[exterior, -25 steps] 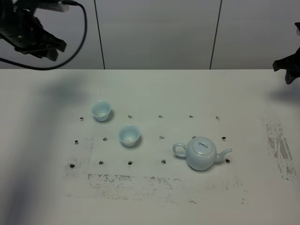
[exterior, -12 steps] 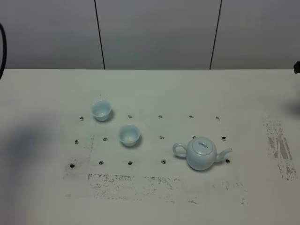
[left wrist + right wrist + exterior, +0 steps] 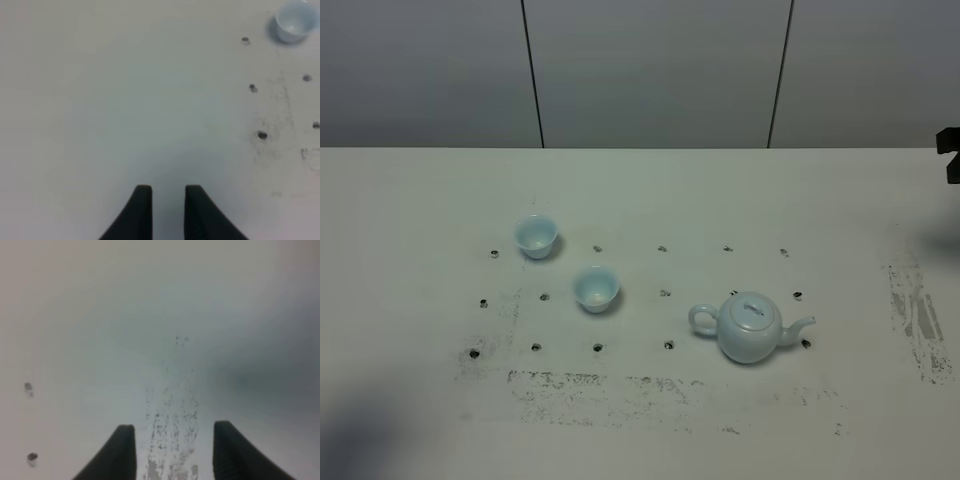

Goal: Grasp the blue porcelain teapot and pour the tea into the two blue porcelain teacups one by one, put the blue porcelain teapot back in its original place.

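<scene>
Teapot point(image 3: 750, 328) upright, teacups point(image 3: 536, 236) point(image 3: 596, 289) well apart from it; left end effector point(image 3: 168, 192) narrowly parted, right end effector point(image 3: 174, 432) wider (both empty).

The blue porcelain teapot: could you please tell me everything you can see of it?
The blue porcelain teapot is round, pale sky-blue and glossy, like glazed porcelain. Its lid is on, with a small knob. The loop handle points left in the high view, the thin curved spout right. It stands upright on the white table, apart from both teacups; nothing grips it.
</scene>
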Controlling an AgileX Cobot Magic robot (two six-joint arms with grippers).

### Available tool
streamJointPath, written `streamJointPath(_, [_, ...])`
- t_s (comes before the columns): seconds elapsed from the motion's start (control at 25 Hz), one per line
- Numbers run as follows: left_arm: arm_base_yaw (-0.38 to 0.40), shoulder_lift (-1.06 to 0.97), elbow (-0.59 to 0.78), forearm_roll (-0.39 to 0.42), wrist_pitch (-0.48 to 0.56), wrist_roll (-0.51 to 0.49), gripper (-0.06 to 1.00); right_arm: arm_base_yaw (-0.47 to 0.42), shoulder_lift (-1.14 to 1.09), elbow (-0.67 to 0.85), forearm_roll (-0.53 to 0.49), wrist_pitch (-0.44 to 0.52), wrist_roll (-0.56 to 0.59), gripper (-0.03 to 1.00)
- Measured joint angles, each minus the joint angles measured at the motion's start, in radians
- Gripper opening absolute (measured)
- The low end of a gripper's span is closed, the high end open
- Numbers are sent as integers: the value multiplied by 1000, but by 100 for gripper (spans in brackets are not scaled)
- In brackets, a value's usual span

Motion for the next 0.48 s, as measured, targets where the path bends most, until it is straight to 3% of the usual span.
streamJointPath(0.24, [0,-183,20,-72,259,-14,22,72,-88,38,-2,-14,-34,37])
streamJointPath(0.48, [0,-375,212,-99,289,-16,22,187,-141,37,-14,-20,-48,37])
